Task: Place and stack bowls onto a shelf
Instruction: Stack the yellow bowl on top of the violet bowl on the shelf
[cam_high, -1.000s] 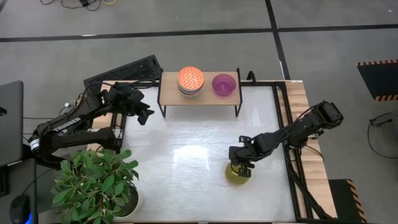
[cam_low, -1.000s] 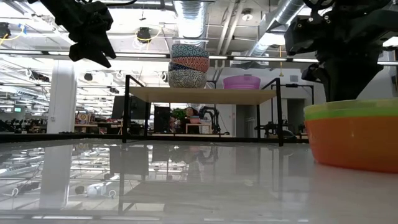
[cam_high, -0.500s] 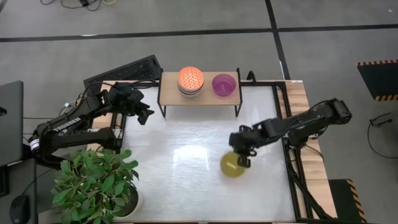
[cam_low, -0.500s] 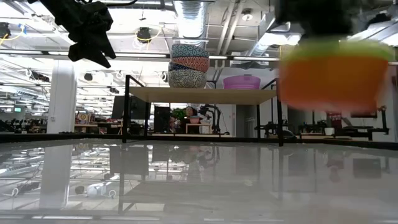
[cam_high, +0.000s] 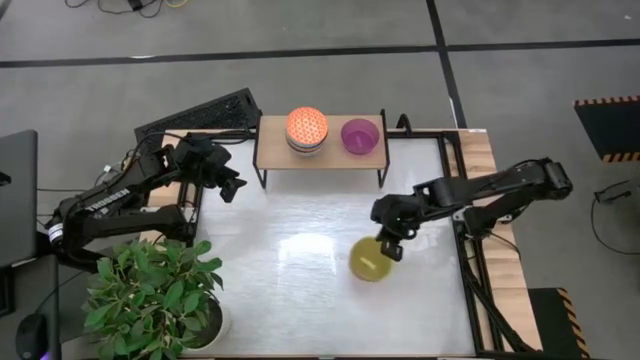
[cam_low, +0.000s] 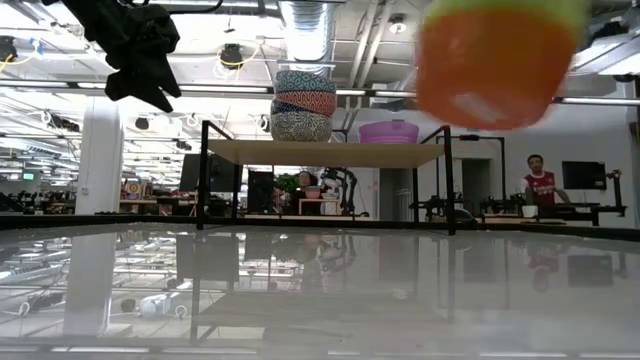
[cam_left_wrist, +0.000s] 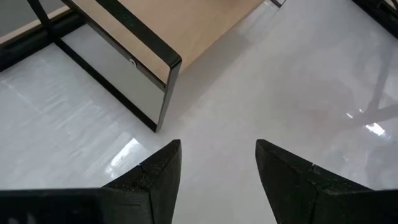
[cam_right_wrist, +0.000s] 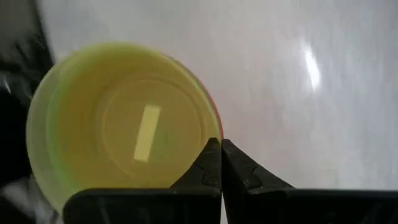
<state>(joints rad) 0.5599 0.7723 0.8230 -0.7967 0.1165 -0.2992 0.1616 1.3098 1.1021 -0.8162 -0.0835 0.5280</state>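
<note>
Above the table, right fingers (cam_right_wrist: 221, 163) pinch the yellow-and-orange bowls' (cam_high: 371, 260) rim; left fingers (cam_left_wrist: 217, 180) apart.

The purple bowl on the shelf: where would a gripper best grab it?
By the rim, from above. The purple bowl sits upright and open-topped on the shelf, so its thin wall suits one finger inside, one outside. The side away from the bowl stack probably leaves most room.

Open workshop hall behind a white tabletop (cam_high: 300, 250)
Showing grey floor (cam_high: 330, 25) crossed by black tape lines, ceiling ducts (cam_low: 305, 25), a white pillar (cam_low: 97, 155), a potted plant (cam_high: 155, 295).
</note>
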